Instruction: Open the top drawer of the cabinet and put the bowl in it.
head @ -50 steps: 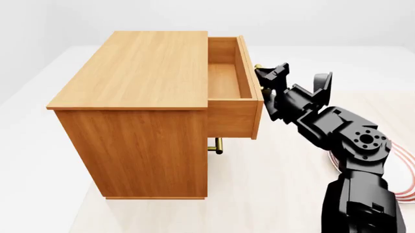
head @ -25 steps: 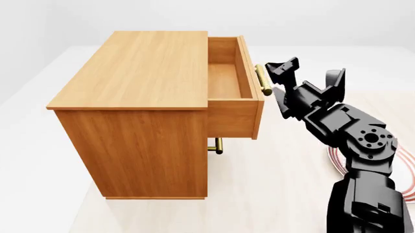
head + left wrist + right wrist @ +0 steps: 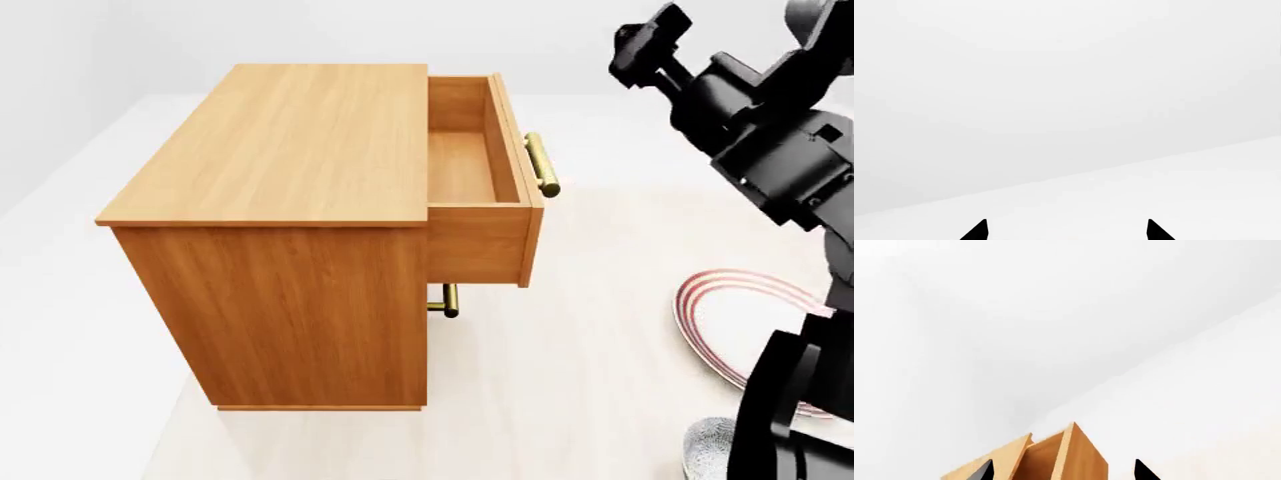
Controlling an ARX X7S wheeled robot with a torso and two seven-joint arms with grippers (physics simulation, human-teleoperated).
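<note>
Its empty, parted right gripper (image 3: 650, 45), high above the open orange-brown wooden top drawer (image 3: 467, 165), stays clear of the grey-blue speckled bowl (image 3: 707, 450) when descending.

My cabinet (image 3: 287, 230) stands upright, orange-brown wood, its top drawer (image 3: 478, 170) pulled out toward three o'clock, brass bar handle on its front, nothing inside. The speckled grey-blue bowl (image 3: 707, 450) sits at five o'clock, partly hidden behind my arm.
</note>
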